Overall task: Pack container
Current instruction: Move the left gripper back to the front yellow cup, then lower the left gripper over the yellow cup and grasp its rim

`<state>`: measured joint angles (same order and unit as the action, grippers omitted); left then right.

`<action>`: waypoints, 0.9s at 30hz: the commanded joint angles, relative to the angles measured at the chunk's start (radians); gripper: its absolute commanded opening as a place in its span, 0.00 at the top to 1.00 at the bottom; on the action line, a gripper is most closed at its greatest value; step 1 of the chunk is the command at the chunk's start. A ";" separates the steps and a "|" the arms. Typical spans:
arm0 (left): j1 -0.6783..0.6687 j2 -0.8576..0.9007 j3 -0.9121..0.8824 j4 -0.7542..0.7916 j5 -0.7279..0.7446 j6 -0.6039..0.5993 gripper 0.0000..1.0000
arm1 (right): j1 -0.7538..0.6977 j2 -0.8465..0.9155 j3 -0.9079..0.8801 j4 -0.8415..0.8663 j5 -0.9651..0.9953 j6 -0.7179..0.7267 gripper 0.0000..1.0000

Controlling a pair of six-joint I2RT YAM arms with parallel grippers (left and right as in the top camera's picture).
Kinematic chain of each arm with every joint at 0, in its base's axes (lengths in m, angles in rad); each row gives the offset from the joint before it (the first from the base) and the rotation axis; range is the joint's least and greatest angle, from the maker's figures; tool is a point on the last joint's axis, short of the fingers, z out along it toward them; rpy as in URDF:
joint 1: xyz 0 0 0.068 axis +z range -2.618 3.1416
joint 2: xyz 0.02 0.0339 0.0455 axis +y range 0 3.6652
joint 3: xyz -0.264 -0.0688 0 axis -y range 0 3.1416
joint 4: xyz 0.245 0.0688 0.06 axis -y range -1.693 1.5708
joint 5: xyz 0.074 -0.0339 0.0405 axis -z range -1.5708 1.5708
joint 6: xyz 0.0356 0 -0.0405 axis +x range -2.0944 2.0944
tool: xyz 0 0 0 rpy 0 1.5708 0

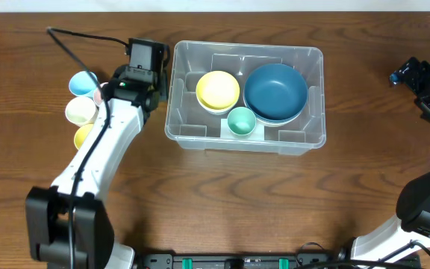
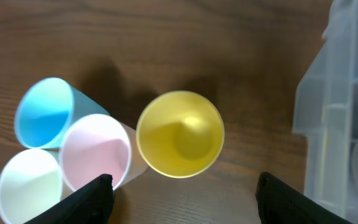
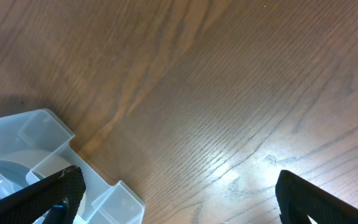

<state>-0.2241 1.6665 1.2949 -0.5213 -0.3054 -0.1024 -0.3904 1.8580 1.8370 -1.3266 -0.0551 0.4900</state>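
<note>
The clear plastic container [image 1: 316,104] stands at the table's middle. It holds a yellow bowl [image 1: 218,90], a larger blue bowl [image 1: 275,91] and a teal cup [image 1: 241,121]. My left gripper [image 2: 185,180] is open and empty, high above the table by a group of cups: yellow [image 2: 179,134], pink [image 2: 95,152], blue [image 2: 42,112] and pale [image 2: 30,186]. The container's wall [image 2: 340,112] is at its right. My right gripper [image 3: 179,180] is open and empty over bare table, off the container's corner [image 3: 55,134].
In the overhead view the left arm [image 1: 136,75] covers part of the cup group, left of the container; the blue cup [image 1: 83,82], pale cup [image 1: 80,111] and yellow cup [image 1: 83,136] show. The right arm [image 1: 424,82] is at the far right edge.
</note>
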 commanded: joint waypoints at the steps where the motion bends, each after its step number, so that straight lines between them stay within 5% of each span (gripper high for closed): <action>1: 0.005 0.046 0.004 0.004 0.010 0.023 0.26 | -0.002 -0.007 -0.002 -0.001 0.002 0.011 0.01; 9: 0.009 0.098 0.004 0.015 0.009 -0.072 0.27 | -0.002 -0.007 -0.002 -0.001 0.002 0.011 0.01; 21: 0.044 0.099 0.002 -0.070 0.010 -0.747 0.33 | -0.002 -0.007 -0.002 -0.001 0.002 0.011 0.01; 27: 0.044 0.099 0.002 -0.091 0.030 -0.917 0.32 | -0.002 -0.007 -0.002 -0.001 0.002 0.011 0.01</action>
<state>-0.1806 1.7561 1.2949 -0.6064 -0.2871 -0.8650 -0.3904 1.8580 1.8370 -1.3266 -0.0551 0.4900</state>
